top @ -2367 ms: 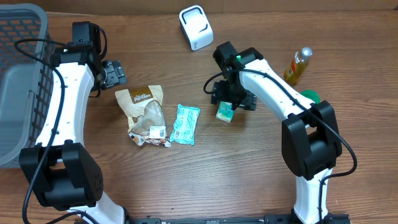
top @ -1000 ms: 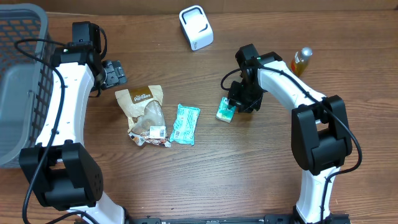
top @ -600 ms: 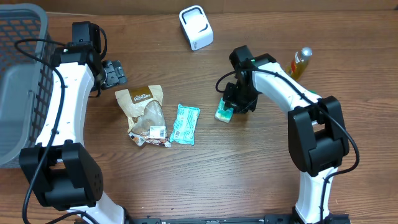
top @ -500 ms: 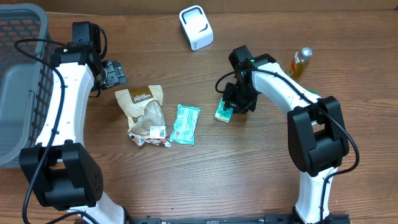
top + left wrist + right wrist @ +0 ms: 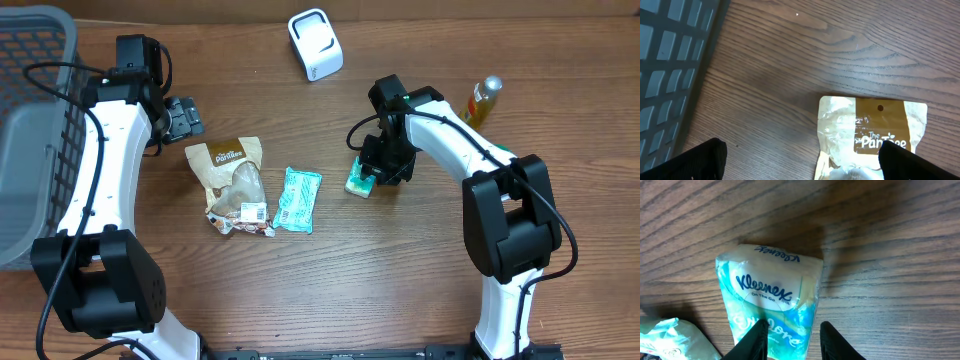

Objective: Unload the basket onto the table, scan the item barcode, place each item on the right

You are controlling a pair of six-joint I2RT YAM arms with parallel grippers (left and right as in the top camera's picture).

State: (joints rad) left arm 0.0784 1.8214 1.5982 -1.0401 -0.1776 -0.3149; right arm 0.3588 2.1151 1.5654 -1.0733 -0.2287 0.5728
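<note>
A teal and white Kleenex tissue pack [image 5: 358, 181] lies on the wooden table right of centre. My right gripper [image 5: 386, 168] is down on it. In the right wrist view the tissue pack [image 5: 771, 297] fills the middle, and my right gripper [image 5: 792, 342] pinches its right part: one finger presses into the wrapper, the other stands at its right edge. A white scanner [image 5: 315, 43] stands at the back. My left gripper [image 5: 184, 117] hovers wide open at the far left; in its own view the left gripper [image 5: 800, 161] holds nothing.
A brown Pantree snack bag [image 5: 232, 176] and a teal packet [image 5: 298, 200] lie left of the pack. A grey basket [image 5: 30, 120] fills the left edge. A yellow bottle [image 5: 481, 104] and a green lid [image 5: 498, 155] stand by the right arm.
Over the last second my right gripper came down and partly closed at the tissue pack; for the last half second nothing has moved. The left arm stayed still.
</note>
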